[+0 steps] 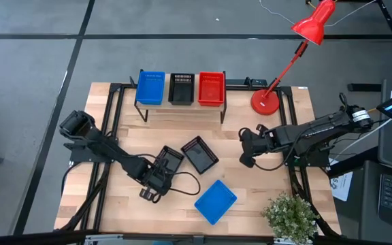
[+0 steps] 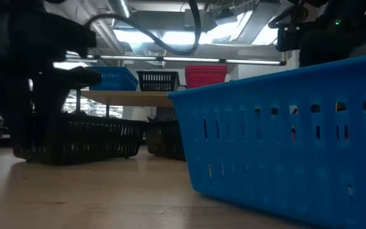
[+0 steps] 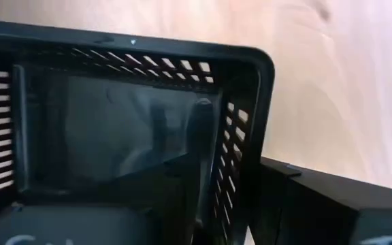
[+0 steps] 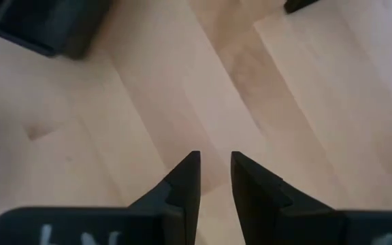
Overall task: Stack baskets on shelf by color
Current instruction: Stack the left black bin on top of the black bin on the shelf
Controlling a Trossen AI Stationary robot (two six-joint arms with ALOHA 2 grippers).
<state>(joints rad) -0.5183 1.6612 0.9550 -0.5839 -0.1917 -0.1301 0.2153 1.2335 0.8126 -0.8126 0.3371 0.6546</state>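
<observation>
While a blue basket (image 1: 216,201) lies near the table's (image 1: 271,184) front edge, the left gripper (image 1: 160,170) sits over a black basket (image 1: 168,162) mid-table, seemingly gripping its wall, the right gripper (image 4: 214,178) hovers narrowly parted and empty, and the shelf (image 1: 180,108) at the back edge carries blue, black and red baskets.

Left gripper (image 1: 156,178) fingertips hidden over black basket (image 1: 167,162); blue basket (image 2: 284,127) cropped at low view's edge, blocking tabletop behind.
</observation>
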